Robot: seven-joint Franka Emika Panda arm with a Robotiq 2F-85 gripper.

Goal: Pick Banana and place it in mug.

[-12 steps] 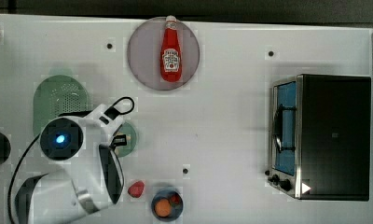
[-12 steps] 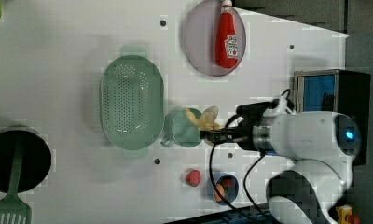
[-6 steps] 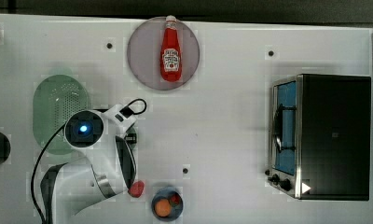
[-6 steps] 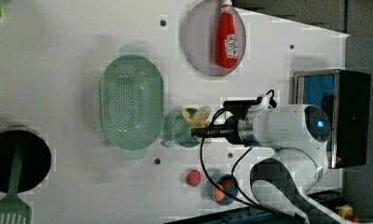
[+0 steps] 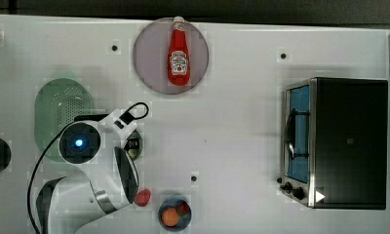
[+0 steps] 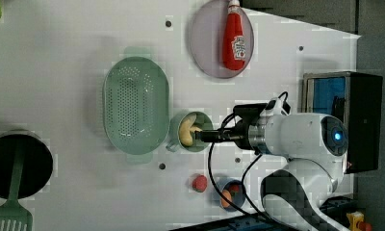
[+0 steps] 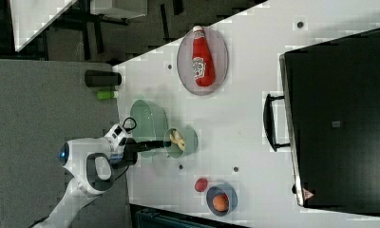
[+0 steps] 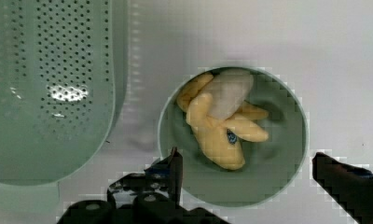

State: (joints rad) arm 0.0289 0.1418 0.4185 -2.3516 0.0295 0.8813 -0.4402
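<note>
Since the earlier frame the banana [image 8: 220, 122] has dropped into the mug [image 8: 287, 186]; hand [image 8: 245, 170] spread, empty; banana judged light, soft, best pinched across its lobes.

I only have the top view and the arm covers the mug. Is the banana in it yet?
Observer: Yes. In the wrist view the banana lies inside the mug.
Operator: Is the pincer holding it?
Observer: No. The pincer is open, its fingers apart over the mug's rim, clear of the fruit.
Operator: What sits next to the mug?
Observer: In the left view, the green perforated basket is on the left view's left of the mug.
</note>
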